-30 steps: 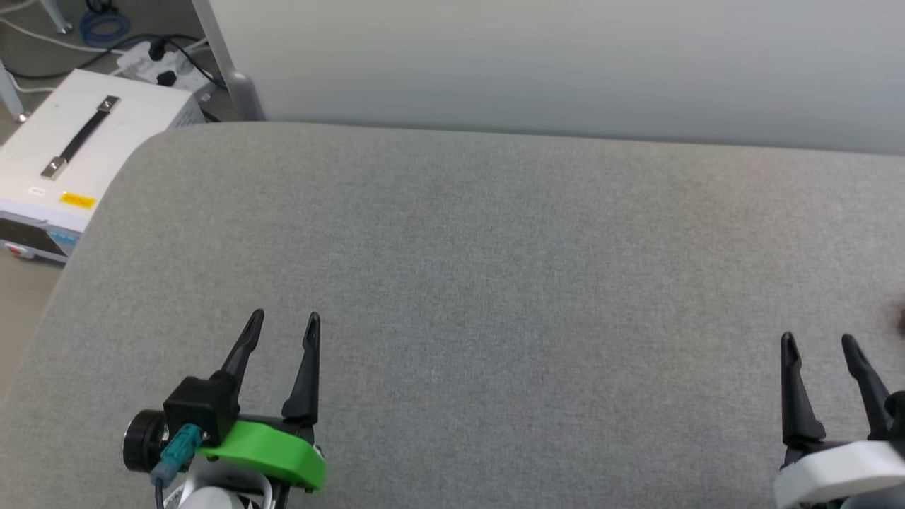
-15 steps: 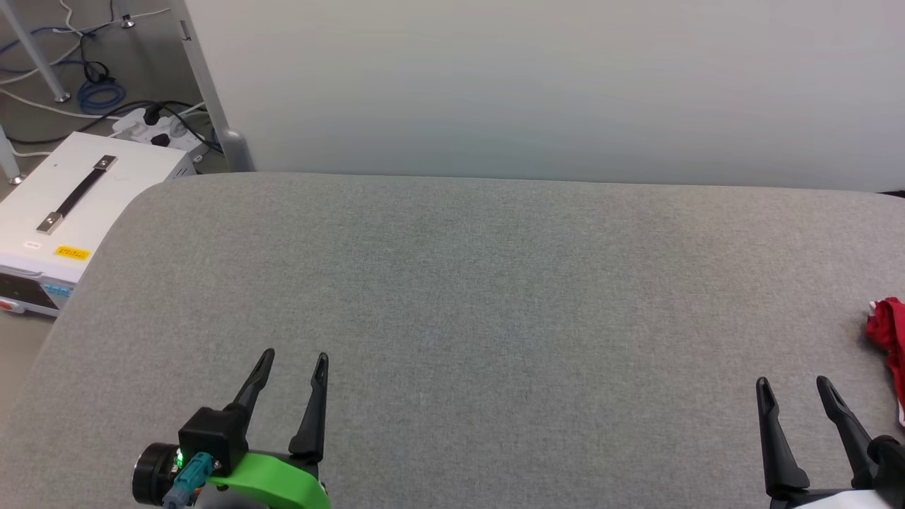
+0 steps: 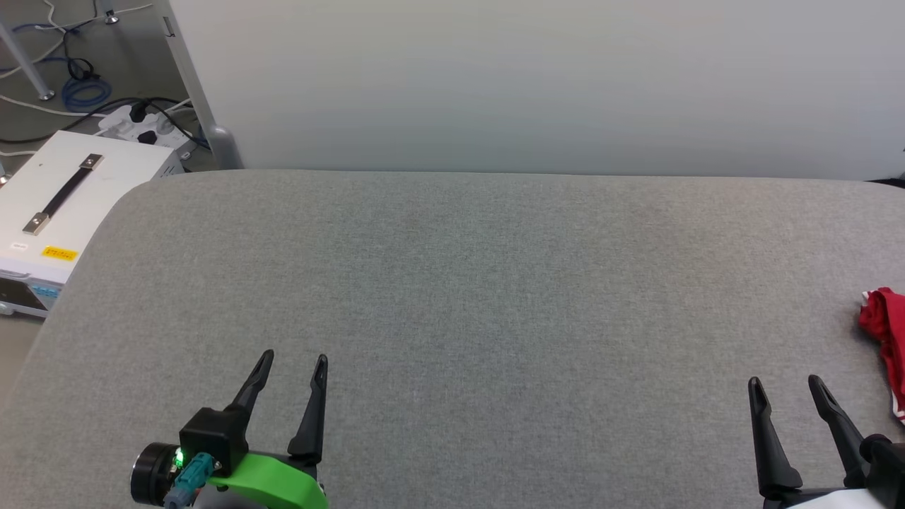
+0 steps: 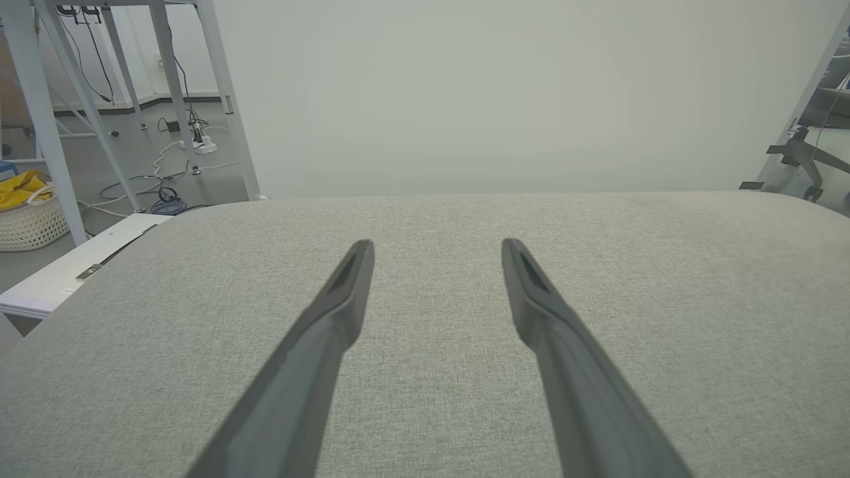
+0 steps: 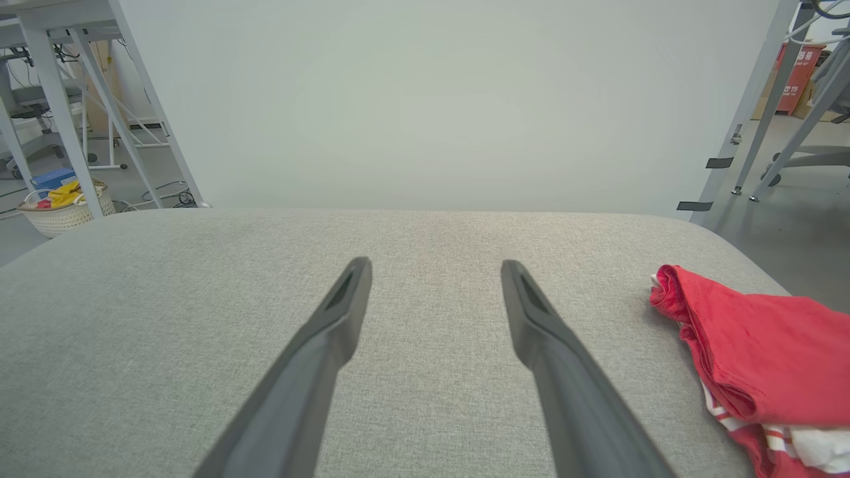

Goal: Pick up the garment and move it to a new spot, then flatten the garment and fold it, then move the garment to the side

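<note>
The red soft-fabric T-shirt [image 5: 764,345] lies folded on the grey cloth-covered table [image 3: 452,268] at two o'clock from the right gripper [image 3: 784,382] (fingers apart, empty), the left gripper [image 3: 294,357] likewise spread.

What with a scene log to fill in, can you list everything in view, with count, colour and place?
garment: one, red with white striped trim, folded near the table's right end
table: one, grey fabric top, centre
equipment case: one, white with black handle, floor left of table
power strip: one, white, floor beyond the case
basket: one, pale woven, yellow contents, floor far left
backdrop panel: one, pale grey, behind table
left gripper: one, dark fingers, open, lower left
right gripper: one, dark fingers, open, lower right
</note>
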`<state>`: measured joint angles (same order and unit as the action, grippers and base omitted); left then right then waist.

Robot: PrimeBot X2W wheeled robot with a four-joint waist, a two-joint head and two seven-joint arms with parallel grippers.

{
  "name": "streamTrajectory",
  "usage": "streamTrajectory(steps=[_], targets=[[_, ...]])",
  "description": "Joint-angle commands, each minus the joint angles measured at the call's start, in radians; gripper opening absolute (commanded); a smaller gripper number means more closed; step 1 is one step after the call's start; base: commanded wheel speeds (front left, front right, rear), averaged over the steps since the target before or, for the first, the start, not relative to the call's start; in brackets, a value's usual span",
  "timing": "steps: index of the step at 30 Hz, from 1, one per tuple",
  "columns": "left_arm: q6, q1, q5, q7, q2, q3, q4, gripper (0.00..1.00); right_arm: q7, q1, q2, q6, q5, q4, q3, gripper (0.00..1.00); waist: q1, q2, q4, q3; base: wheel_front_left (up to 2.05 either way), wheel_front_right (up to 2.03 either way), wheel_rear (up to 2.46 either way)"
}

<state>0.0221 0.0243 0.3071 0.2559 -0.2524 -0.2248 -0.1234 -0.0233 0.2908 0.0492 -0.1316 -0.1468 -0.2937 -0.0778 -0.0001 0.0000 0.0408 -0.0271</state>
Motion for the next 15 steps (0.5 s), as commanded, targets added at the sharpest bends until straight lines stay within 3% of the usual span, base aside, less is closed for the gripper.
streamTrajectory(steps=[1, 6, 7, 15], targets=[[0.001, -0.001, -0.006, 0.006, -0.008, -0.003, -0.004, 1.00, -0.008, -0.006, 0.001, 0.001, 0.003, 0.004, 0.004, 1.00, 0.0001, 0.0000, -0.001, 0.001, 0.00, 0.00, 0.00], [0.001, -0.005, -0.005, 0.006, -0.010, -0.006, -0.005, 1.00, -0.013, -0.015, 0.001, 0.001, 0.001, 0.009, 0.006, 1.00, 0.0001, 0.0000, -0.001, 0.007, 0.00, 0.00, 0.00], [0.000, -0.001, 0.000, 0.000, -0.003, -0.004, -0.002, 0.00, -0.008, -0.004, 0.000, 0.000, 0.000, 0.007, 0.004, 0.00, 0.0001, 0.0000, -0.001, 0.007, 0.00, 0.00, 0.00], [0.000, -0.001, -0.006, -0.007, 0.002, 0.002, 0.002, 0.00, -0.007, -0.011, 0.000, 0.000, 0.003, 0.014, 0.006, 0.00, 0.0001, 0.0000, -0.002, 0.008, 0.00, 0.00, 0.00]])
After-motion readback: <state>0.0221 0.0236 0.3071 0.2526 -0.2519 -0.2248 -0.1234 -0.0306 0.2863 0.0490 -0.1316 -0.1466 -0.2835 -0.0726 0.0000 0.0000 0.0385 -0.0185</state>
